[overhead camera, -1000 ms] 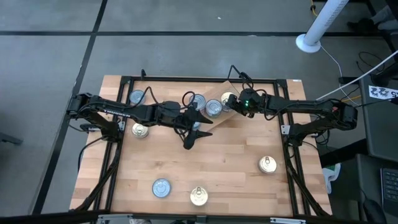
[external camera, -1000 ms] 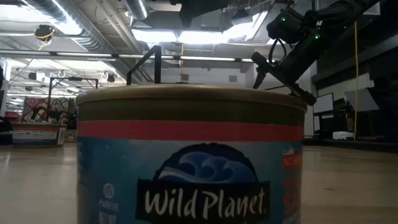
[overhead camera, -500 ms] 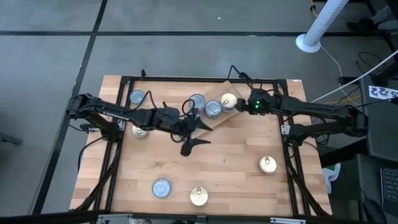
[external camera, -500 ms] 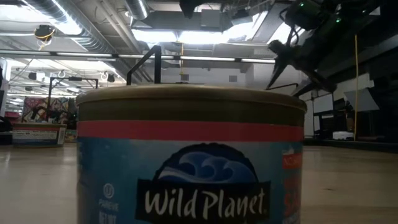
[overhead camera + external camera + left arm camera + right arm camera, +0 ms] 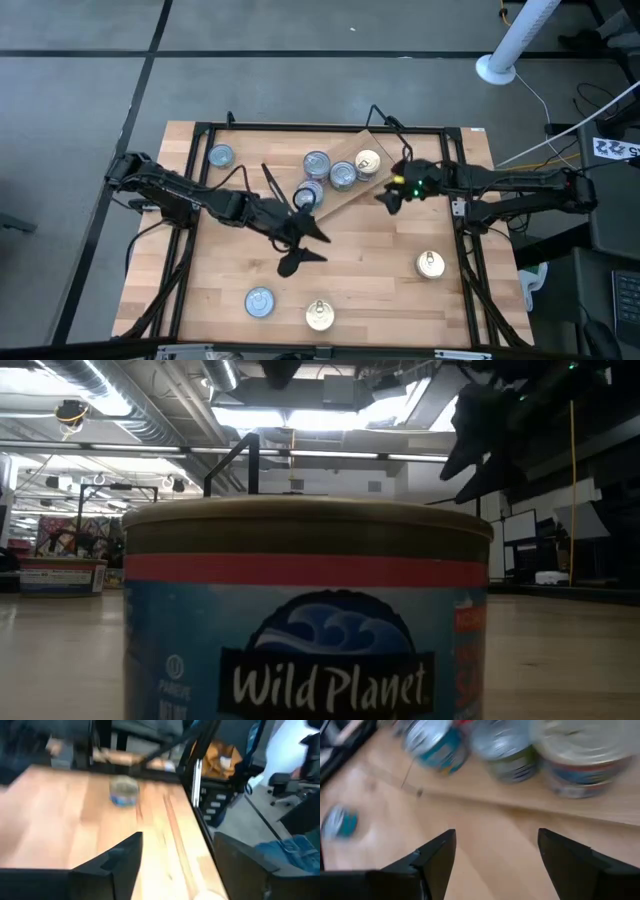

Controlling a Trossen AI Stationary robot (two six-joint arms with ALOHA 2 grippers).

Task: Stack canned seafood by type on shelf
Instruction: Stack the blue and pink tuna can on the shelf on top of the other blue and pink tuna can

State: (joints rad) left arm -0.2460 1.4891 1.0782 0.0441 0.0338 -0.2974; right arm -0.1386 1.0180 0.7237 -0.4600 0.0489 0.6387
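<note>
**Loose tins lie toward the near edge of the desk**

While both end effectors hang spread and empty, I judge reach. My left end effector (image 5: 297,238) sits mid-desk, the blue tin (image 5: 259,301) and gold tin (image 5: 319,316) lying beyond it toward the near edge. My right end effector (image 5: 392,194) hovers just beside the shelf (image 5: 372,141), nearer the gold tin at right (image 5: 430,264). The shelf holds four tins.

A blue-labelled tin (image 5: 305,610) fills the low view, cut off below (it hides most of the table). Both wrist views are blurred; the tins' labels (image 5: 437,742) there are unreadable.
</note>
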